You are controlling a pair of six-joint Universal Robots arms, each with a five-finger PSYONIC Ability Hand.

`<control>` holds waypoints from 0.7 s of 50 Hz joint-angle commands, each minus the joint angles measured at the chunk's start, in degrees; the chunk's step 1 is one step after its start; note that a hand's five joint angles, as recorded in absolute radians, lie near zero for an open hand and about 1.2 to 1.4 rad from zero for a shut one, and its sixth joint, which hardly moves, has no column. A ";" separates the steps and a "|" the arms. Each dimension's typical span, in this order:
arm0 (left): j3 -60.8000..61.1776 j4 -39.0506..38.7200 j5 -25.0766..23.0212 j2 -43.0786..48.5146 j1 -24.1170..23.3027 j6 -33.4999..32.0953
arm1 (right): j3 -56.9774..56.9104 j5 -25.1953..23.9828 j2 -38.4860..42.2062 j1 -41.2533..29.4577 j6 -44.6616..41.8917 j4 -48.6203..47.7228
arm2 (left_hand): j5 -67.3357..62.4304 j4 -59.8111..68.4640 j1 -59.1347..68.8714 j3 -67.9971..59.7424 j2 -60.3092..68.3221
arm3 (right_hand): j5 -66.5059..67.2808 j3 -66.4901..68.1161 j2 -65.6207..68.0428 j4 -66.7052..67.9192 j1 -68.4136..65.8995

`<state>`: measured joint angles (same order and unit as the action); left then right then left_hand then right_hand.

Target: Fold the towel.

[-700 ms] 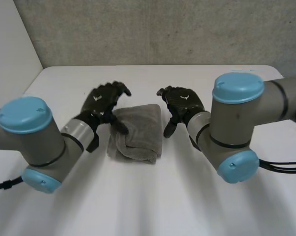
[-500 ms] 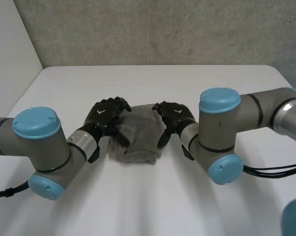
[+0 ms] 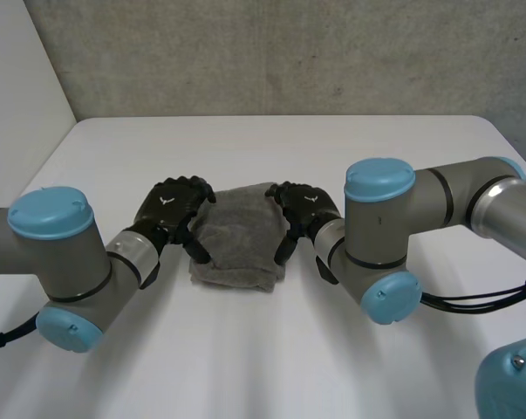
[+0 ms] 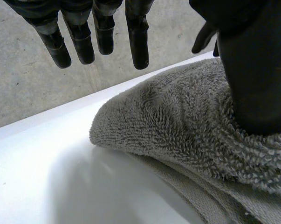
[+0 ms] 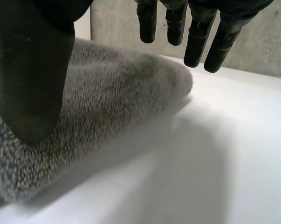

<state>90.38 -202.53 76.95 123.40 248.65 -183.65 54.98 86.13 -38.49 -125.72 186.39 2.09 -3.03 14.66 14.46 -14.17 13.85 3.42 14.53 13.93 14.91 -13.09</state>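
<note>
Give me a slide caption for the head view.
Left hand and right hand flank the folded grey towel on the white table, fingers open, thumbs on its side edges.

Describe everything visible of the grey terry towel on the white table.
The grey terry towel lies folded into a thick, roughly rectangular bundle on the white table. Its looped pile looks soft, with stacked layers at the edge. The left hand rests its thumb on one side, the right hand on the other; their fingers are straight, off the cloth.
</note>
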 commanded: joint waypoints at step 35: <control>-22.97 37.29 10.94 -22.06 -1.41 7.95 | 9.89 17.32 -37.19 10.58 -14.92 11.18 | 2.65 -4.28 -4.07 3.79 -3.46 | -3.42 -4.53 -3.93 -4.91 3.09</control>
<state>67.03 -167.02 88.03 101.26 247.28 -175.55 65.76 103.87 -75.90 -116.10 171.18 12.49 -3.03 14.53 14.22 -14.00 13.66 3.42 14.04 13.93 14.90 -13.08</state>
